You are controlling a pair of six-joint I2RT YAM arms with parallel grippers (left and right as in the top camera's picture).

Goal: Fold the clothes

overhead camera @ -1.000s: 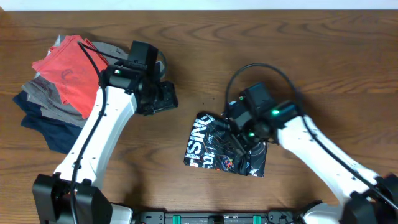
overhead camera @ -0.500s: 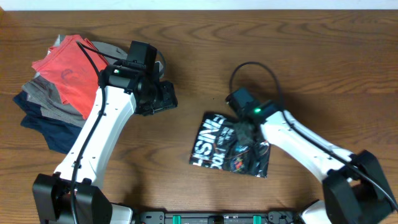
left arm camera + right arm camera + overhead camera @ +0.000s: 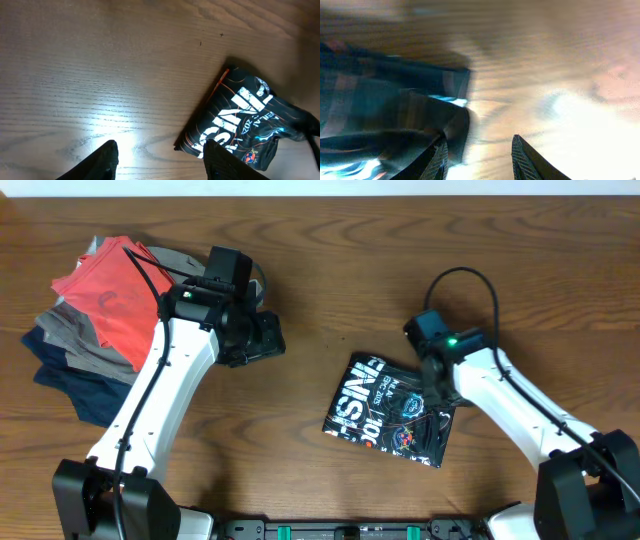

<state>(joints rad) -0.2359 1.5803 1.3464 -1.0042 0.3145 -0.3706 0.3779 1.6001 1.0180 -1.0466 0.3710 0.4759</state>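
Folded black jersey (image 3: 383,416) lies on the brown wooden table (image 3: 330,240).

A messy little stack is parked at the far left of the wooden counter (image 3: 330,260). A plain red shirt (image 3: 105,295) is laid on top, a grey garment (image 3: 75,340) is tucked underneath, and a navy one (image 3: 75,385) is seen at the bottom, sticking out nearside.

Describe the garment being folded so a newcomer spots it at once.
On the wooden table, look right of centre, far from the garment pile at the left edge. The folded jersey lies there: shiny black with bold white lettering and thin orange lines, while the pile is plain red, grey and navy.
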